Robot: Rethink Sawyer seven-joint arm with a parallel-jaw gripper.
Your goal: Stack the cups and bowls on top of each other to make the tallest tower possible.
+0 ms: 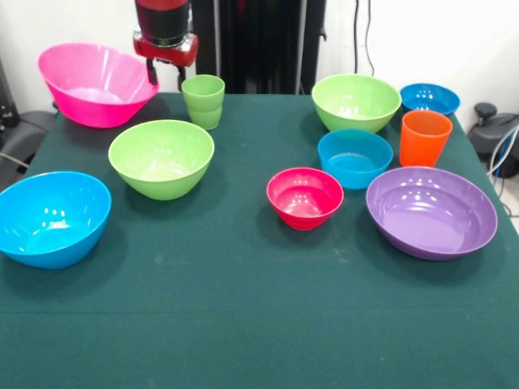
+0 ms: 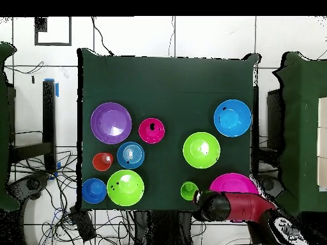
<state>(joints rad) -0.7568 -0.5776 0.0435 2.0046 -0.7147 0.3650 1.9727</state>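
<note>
My gripper hangs open and empty at the table's back edge, between the big pink bowl and the light green cups. In the overhead view the gripper is beside the green cups and the pink bowl. A lime green bowl and a large blue bowl stand on the left. To the right stand a second lime bowl, a small blue bowl, the orange cup, a blue bowl, the red-pink bowl and the purple bowl. Only the two green cups are stacked.
Everything stands on a dark green tablecloth. The pink bowl and the large blue bowl stand near the cloth's left side. Black posts rise behind the table, and cables lie on the floor beside it.
</note>
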